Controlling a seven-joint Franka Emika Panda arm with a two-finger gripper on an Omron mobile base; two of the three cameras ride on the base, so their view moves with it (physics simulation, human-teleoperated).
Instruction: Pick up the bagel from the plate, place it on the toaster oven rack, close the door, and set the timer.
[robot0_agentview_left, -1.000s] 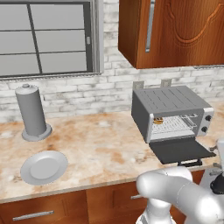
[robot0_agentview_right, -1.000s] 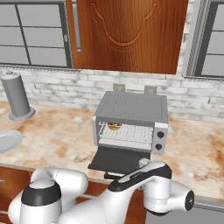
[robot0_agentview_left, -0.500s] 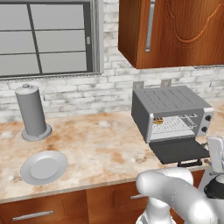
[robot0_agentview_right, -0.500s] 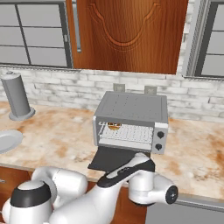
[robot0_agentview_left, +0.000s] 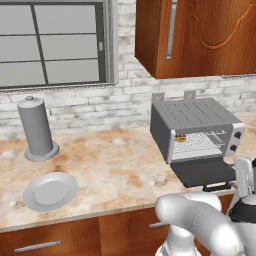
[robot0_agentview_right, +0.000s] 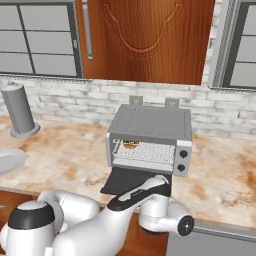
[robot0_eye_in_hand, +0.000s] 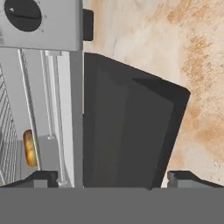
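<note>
Bagel (robot0_agentview_left: 181, 138) on toaster oven rack (robot0_agentview_right: 142, 151); door (robot0_eye_in_hand: 127, 131) hangs open. Gripper (robot0_eye_in_hand: 113, 178) spread wide, empty, beside door. Get under handle edge, swing door up steadily until flush.

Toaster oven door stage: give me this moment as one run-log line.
bagel: on toaster oven rack | plate: bare | door: open, lying flat | gripper: fingers open, beside door | next: close door

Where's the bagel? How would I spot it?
Find the silver toaster oven on the counter under the wooden cupboard, its dark door folded down. Look inside at the wire rack. The bagel is the small golden-brown lump at the rack's left end.
</note>
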